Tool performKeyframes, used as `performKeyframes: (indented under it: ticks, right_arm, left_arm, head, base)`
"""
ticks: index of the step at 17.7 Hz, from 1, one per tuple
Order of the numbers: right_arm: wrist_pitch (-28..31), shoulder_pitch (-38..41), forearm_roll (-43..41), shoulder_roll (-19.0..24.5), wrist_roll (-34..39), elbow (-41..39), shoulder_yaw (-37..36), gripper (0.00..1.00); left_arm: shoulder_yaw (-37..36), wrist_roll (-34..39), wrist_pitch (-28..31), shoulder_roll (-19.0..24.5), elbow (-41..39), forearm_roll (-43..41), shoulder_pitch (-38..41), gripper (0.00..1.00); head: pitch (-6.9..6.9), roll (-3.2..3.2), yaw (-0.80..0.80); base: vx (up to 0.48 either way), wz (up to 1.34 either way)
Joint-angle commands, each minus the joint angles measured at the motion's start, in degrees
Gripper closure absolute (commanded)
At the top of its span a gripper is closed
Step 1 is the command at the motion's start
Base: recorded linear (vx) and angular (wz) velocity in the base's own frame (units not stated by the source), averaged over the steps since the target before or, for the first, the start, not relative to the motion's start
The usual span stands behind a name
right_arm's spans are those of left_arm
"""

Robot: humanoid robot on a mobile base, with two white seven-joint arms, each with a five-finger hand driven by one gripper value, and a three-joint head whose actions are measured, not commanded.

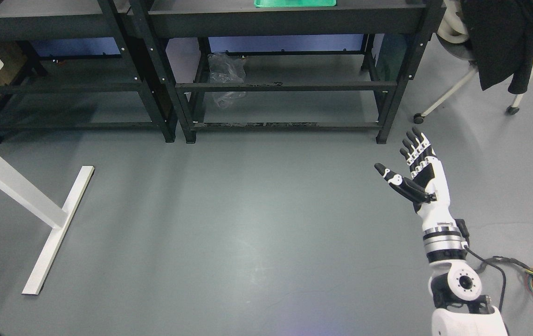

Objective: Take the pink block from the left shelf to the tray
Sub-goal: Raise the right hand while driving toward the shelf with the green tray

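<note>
Only the right hand (415, 175) shows, raised over the floor with fingers (413, 144) spread wide and empty. No pink block is visible; the left shelf (61, 21) lies well up and leftward, the green tray (294, 3) atop the nearer shelf.

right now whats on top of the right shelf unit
A green tray sits on the right shelf unit's top; only its near edge shows, so its contents are out of frame.
</note>
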Motion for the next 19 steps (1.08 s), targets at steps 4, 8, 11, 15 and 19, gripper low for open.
performKeyframes:
  ticks: [4, 8, 11, 15, 19]
  right_arm:
    - [-0.02, 1.65, 0.01, -1.0, -0.01, -0.17, 1.4, 0.0]
    - [-0.02, 1.65, 0.01, -1.0, 0.17, -0.17, 1.49, 0.0]
    - [0.68, 1.74, 0.01, -1.0, 0.26, -0.17, 1.49, 0.0]
    - [1.56, 1.83, 0.01, -1.0, 0.26, -0.35, 1.32, 0.0]
    - [2.87, 1.92, -0.43, -1.0, -0.45, -1.05, 0.97, 0.0]
  left_arm:
    - [0.0, -0.01, -0.02, 1.0, -1.0, 0.0, 1.14, 0.0]
    - [0.0, -0.01, -0.02, 1.0, -1.0, 0.0, 1.14, 0.0]
    - [0.0, -0.01, -0.02, 1.0, -1.0, 0.0, 1.14, 0.0]
    - [0.0, -0.01, -0.02, 1.0, -1.0, 0.0, 1.14, 0.0]
    - [0.0, -0.01, -0.02, 1.0, -1.0, 0.0, 1.14, 0.0]
  head:
    - [0.0, 0.0, 0.0]
    - [0.0, 0.0, 0.0]
    - [0.0, 0.0, 0.0]
    - [0.0, 0.0, 0.0]
    - [0.0, 0.0, 0.0]
  base:
    - [0.0, 0.0]
    - [0.0, 0.0]
    - [0.0, 0.0]
    - [0.023, 0.0]
    - [0.082, 0.05]
